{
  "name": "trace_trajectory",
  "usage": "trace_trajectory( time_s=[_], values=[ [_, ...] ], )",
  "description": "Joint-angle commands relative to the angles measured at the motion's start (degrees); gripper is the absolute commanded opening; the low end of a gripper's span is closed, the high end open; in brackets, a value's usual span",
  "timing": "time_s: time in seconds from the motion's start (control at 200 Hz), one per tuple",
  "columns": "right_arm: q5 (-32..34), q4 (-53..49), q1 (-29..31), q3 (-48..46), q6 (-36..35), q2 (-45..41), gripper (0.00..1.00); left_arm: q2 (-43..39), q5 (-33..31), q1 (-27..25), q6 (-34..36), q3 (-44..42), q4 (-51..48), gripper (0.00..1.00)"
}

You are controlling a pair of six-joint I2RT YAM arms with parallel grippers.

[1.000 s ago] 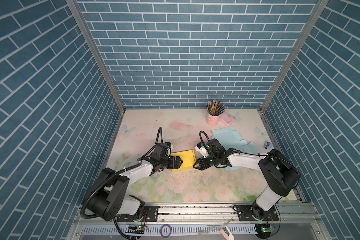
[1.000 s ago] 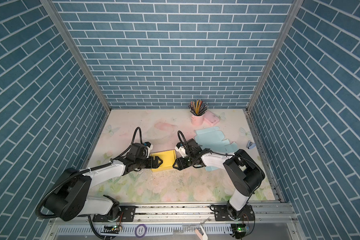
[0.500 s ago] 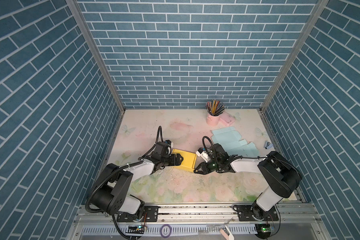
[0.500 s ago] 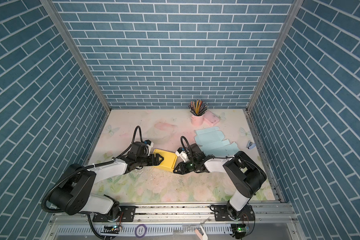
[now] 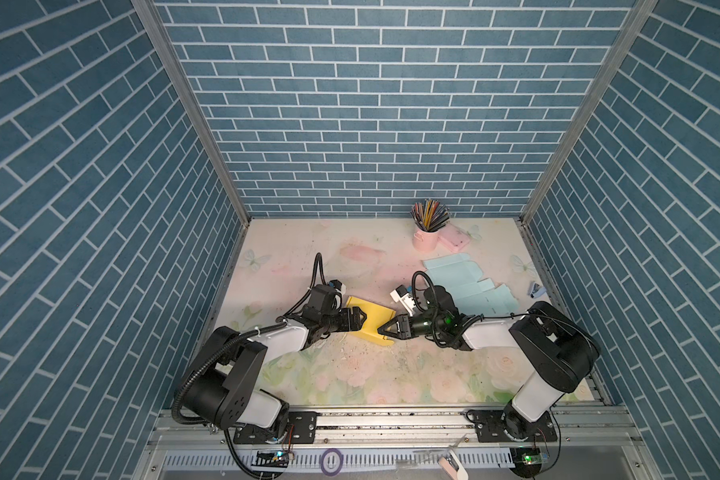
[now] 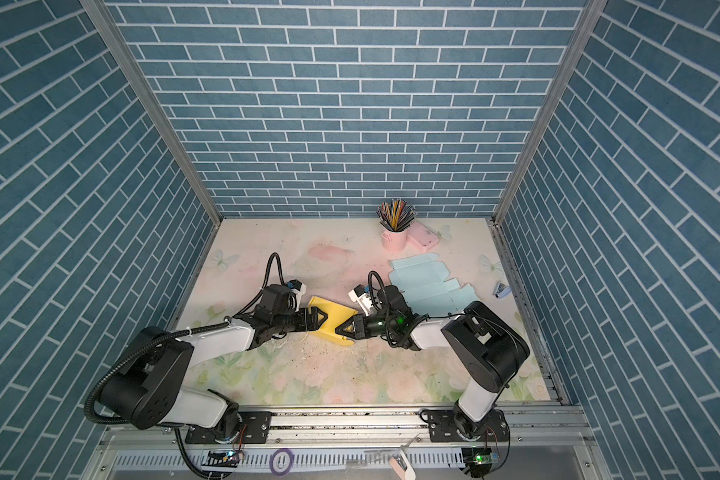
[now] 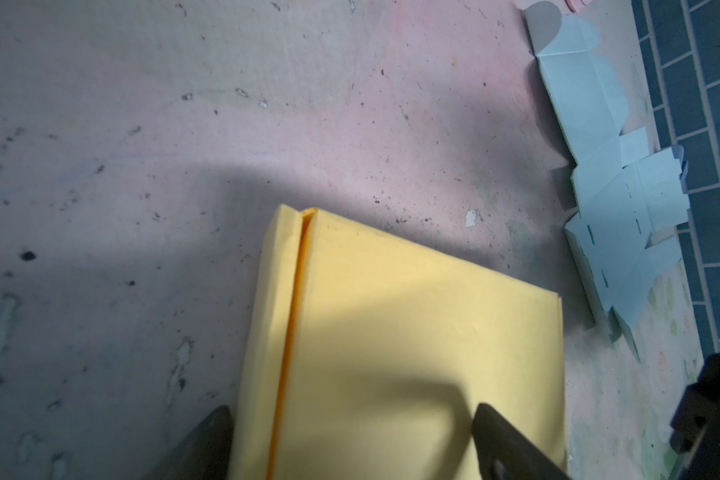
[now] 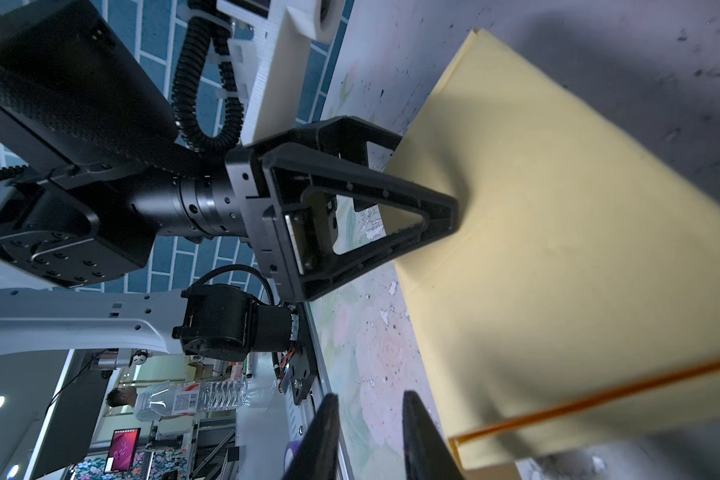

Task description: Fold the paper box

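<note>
Left wrist: flat, smooth yellow paper box [image 7: 412,332], orange seam.

Both the left arm [image 5: 281,341] and right arm [image 5: 489,343] pair glossy white link shells with matte black cylindrical joint housings. Black ribbed cable conduit [image 5: 188,380] runs along the left one. The left gripper [image 5: 360,319] and right gripper [image 5: 382,328] carry black, open-framed triangular plastic fingers [image 8: 391,183]; a small green light [image 5: 447,320] glows on the right wrist.
</note>
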Motion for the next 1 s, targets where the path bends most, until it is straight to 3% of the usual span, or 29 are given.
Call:
trace_trajectory(
  time_s=[0.0, 0.185, 0.45, 0.76, 0.995],
  values=[
    [4.5, -7.8, 0.4, -1.7, -4.3, -5.3, 0.39, 0.3, -0.1, -0.1, -0.4, -1.5, -2.5, 0.9],
    [13.6, -19.4, 0.5, -5.3, -10.8, -14.1, 0.57, 0.6, 0.3, -0.2, -0.4, -1.7, -2.0, 0.9],
    [11.4, -16.9, 0.9, -2.7, -13.1, -5.4, 0.64, 0.6, 1.1, -0.2, -1.2, -1.7, -1.5, 0.9],
    [9.3, -18.5, 5.6, 2.8, -16.5, -1.5, 0.48, 0.9, 1.1, -0.2, -1.5, -1.7, -1.7, 0.9],
    [10.9, -18.2, 7.0, 3.9, -15.7, -0.8, 0.26, 0.7, 1.2, -0.2, -1.8, -2.0, -1.8, 0.9]
  ],
)
